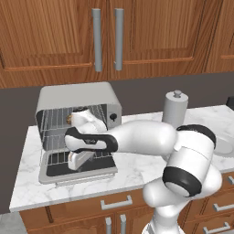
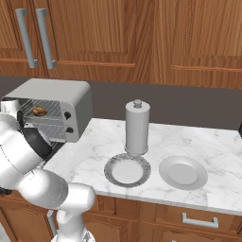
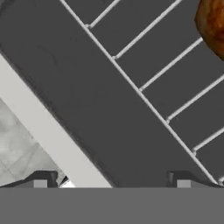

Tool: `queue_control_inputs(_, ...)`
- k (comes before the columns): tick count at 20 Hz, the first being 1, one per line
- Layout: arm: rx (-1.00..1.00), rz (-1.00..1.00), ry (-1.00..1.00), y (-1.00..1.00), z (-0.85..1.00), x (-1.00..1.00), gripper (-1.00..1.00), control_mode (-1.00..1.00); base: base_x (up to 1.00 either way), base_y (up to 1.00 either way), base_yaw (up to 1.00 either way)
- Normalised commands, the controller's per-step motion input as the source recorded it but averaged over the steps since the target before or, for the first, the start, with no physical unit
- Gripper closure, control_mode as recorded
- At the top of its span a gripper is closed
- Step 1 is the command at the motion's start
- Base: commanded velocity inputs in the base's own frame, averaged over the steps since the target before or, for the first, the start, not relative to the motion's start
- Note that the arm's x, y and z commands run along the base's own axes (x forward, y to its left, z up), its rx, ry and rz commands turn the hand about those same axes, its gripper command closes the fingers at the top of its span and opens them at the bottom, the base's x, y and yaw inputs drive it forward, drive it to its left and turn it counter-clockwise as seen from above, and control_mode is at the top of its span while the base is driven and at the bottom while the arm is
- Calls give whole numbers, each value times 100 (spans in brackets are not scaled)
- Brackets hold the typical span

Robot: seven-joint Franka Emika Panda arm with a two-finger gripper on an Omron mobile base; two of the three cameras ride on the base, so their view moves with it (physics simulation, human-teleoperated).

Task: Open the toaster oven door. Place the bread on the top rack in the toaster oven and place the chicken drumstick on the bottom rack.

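Note:
The silver toaster oven (image 1: 77,97) (image 2: 59,94) stands at the counter's left end with its door (image 1: 77,174) folded down flat. A brown piece of bread (image 1: 69,119) (image 2: 39,111) lies on the top rack. My gripper (image 1: 78,161) (image 3: 111,181) is just outside the oven's opening, over the folded-down door. It is open, its fingertips (image 3: 40,181) wide apart with nothing between them. In the hand view the glossy orange-brown chicken drumstick (image 3: 213,24) rests on the bottom rack's wires, ahead and to the right of the fingers, apart from them.
A grey cylindrical canister (image 1: 175,109) (image 2: 137,127) stands on the marble counter right of the oven. Two round plates (image 2: 126,170) (image 2: 183,173) lie in front of it. Wooden cabinets with long handles (image 1: 108,39) hang above; drawers (image 1: 116,202) run below the counter edge.

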Motion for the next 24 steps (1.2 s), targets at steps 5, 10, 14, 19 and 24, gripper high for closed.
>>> queue_control_inputs(5,0,-32,13,1,-39,52,-100,-100,0,0,0)
queue_control_inputs(10,0,-26,2,2,-31,56,-100,-100,0,0,0)
queue_control_inputs(14,0,-31,-8,16,1,47,-100,-100,0,0,0)
queue_control_inputs(19,0,-33,-14,18,7,58,-100,-100,0,0,0)
queue_control_inputs(24,0,-28,-17,39,8,62,-100,-100,0,0,0)
